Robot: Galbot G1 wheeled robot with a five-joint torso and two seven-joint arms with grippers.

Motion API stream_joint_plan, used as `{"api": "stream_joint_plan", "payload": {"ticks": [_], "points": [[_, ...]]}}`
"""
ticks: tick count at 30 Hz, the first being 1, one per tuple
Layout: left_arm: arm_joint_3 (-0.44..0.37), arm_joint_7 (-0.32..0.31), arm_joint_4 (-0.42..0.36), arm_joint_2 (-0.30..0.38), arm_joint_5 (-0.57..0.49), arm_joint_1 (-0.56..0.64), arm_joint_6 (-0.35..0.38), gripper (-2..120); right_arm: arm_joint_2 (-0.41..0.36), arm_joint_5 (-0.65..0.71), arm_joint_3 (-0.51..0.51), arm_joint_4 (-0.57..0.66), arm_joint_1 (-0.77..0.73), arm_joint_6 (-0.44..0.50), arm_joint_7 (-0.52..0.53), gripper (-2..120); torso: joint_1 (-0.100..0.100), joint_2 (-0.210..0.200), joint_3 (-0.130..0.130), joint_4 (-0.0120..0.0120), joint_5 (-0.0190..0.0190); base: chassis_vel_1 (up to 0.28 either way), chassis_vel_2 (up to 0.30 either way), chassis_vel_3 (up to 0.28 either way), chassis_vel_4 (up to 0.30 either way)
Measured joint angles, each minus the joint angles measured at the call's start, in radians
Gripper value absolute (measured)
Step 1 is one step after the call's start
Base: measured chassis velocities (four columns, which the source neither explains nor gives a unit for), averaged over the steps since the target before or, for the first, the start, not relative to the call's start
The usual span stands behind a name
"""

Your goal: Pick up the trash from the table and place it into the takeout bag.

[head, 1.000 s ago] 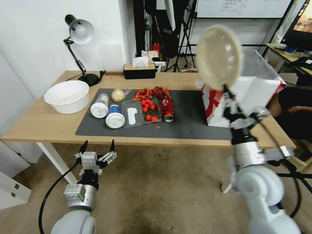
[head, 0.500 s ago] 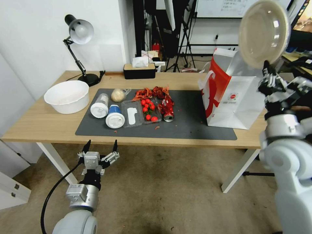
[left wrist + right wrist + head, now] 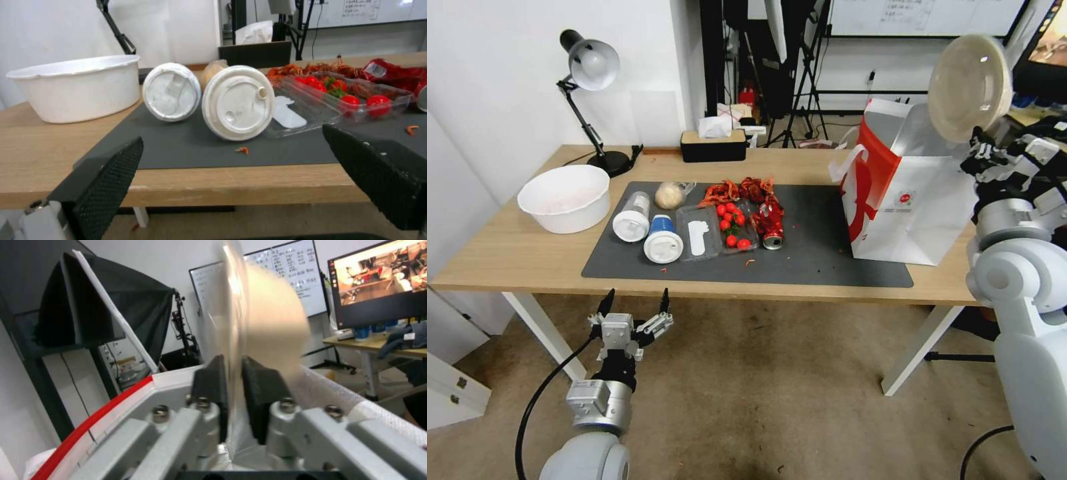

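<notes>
My right gripper (image 3: 979,141) is shut on the rim of the shallow beige bowl (image 3: 970,87), held on edge in the air above the far right corner of the takeout bag (image 3: 907,200). In the right wrist view the pads (image 3: 212,383) pinch the bowl (image 3: 271,323) over the bag's open mouth. On the table (image 3: 514,253) lie the crushed red can (image 3: 770,223), blue cup (image 3: 663,241), clear cup (image 3: 632,217) and wrapped beige lump (image 3: 670,195). My left gripper (image 3: 635,300) hangs open below the table's front edge, facing both cup lids (image 3: 238,101).
A big white bowl (image 3: 565,197) sits left of the dark mat (image 3: 814,247). A clear tray of tomatoes (image 3: 720,230) and red shells (image 3: 737,191) lie mid-mat. A desk lamp (image 3: 590,67) and tissue box (image 3: 714,145) stand at the back edge.
My right gripper has carried the beige bowl to the right, up past the bag, then slightly down beside the bag's top. The left arm has barely moved.
</notes>
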Motion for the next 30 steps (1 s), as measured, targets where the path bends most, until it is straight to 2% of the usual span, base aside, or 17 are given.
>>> {"api": "stream_joint_plan", "payload": {"ticks": [1,4,5,7,9,12,13,14,17,18,20,21,24,27,29,30], "points": [[0.000,0.000,0.000,0.000,0.000,0.000,0.000,100,0.000,0.000,0.000,0.000,0.000,0.000,0.000,13,0.000,0.000,0.000,0.0000,0.0000,0.000,0.000,0.000,0.000],[-0.001,0.002,0.005,-0.006,0.004,-0.001,-0.003,100,0.002,0.006,-0.006,-0.006,0.005,-0.011,0.001,25,0.000,0.000,0.000,-0.0001,0.0000,0.000,0.000,0.000,0.000],[-0.001,0.002,0.005,-0.006,0.004,-0.001,-0.003,100,0.002,0.006,-0.006,-0.006,0.005,-0.011,0.001,25,0.000,0.000,0.000,-0.0001,0.0000,0.000,0.000,0.000,0.000],[-0.003,0.003,0.007,-0.008,0.005,-0.003,-0.004,100,0.005,0.007,-0.010,-0.006,0.004,-0.012,0.000,37,0.000,0.000,0.000,-0.0001,0.0000,0.000,0.000,0.000,0.000],[-0.003,0.003,0.007,-0.008,0.005,-0.003,-0.004,100,0.006,0.007,-0.010,-0.006,0.003,-0.012,-0.001,41,0.000,0.000,0.000,-0.0001,0.0000,0.000,0.000,0.000,0.000],[-0.004,0.005,0.007,-0.006,0.006,-0.003,-0.004,100,0.007,0.019,-0.004,0.020,-0.011,0.008,-0.022,54,0.000,0.000,0.000,-0.0001,0.0000,0.000,0.000,0.000,0.000],[-0.004,0.006,0.007,-0.004,0.005,-0.005,-0.004,100,0.008,0.041,0.000,0.037,-0.023,0.051,-0.057,61,0.000,0.000,0.000,-0.0001,0.0000,0.000,0.000,0.000,0.000],[-0.004,0.006,0.007,-0.004,0.005,-0.005,-0.004,100,0.008,0.041,0.000,0.037,-0.023,0.051,-0.057,61,0.000,0.000,0.000,-0.0001,0.0000,0.000,0.000,0.000,0.000],[-0.003,0.008,0.007,-0.001,0.000,-0.006,-0.006,100,0.019,0.114,0.010,0.100,-0.090,0.152,-0.183,75,0.000,0.000,0.000,0.0000,-0.0002,0.000,0.000,0.000,0.000],[-0.003,0.008,0.007,-0.001,0.000,-0.006,-0.006,100,0.019,0.114,0.010,0.100,-0.090,0.152,-0.183,75,0.000,0.000,0.000,0.0000,-0.0002,0.000,0.000,0.000,0.000],[-0.003,0.009,0.007,0.002,-0.002,-0.006,-0.009,100,0.031,0.120,0.010,0.142,-0.162,0.208,-0.265,84,0.000,0.000,0.000,-0.0001,-0.0001,0.000,0.000,0.000,0.000],[-0.003,0.009,0.007,0.002,-0.002,-0.006,-0.009,100,0.031,0.120,0.010,0.142,-0.162,0.208,-0.265,84,0.000,0.000,0.000,-0.0001,-0.0001,0.000,0.000,0.000,0.000],[-0.004,0.009,0.010,0.007,-0.009,-0.006,-0.014,100,0.060,0.071,-0.011,0.203,-0.278,0.263,-0.343,97,0.000,0.000,0.000,0.0000,-0.0002,0.000,0.000,0.000,0.000],[-0.004,0.010,0.011,0.010,-0.016,-0.006,-0.017,100,0.075,0.001,-0.024,0.222,-0.333,0.291,-0.372,100,0.000,0.000,0.000,-0.0002,-0.0002,0.000,0.000,0.000,0.000],[-0.005,0.012,0.014,0.014,-0.021,-0.005,-0.020,100,0.094,-0.127,-0.043,0.232,-0.407,0.338,-0.401,100,0.000,0.000,0.000,0.0000,-0.0001,0.000,0.000,0.000,0.000],[-0.005,0.012,0.014,0.014,-0.021,-0.005,-0.020,100,0.094,-0.127,-0.043,0.232,-0.407,0.338,-0.401,100,0.000,0.000,0.000,0.0000,-0.0001,0.000,0.000,0.000,0.000]]}}
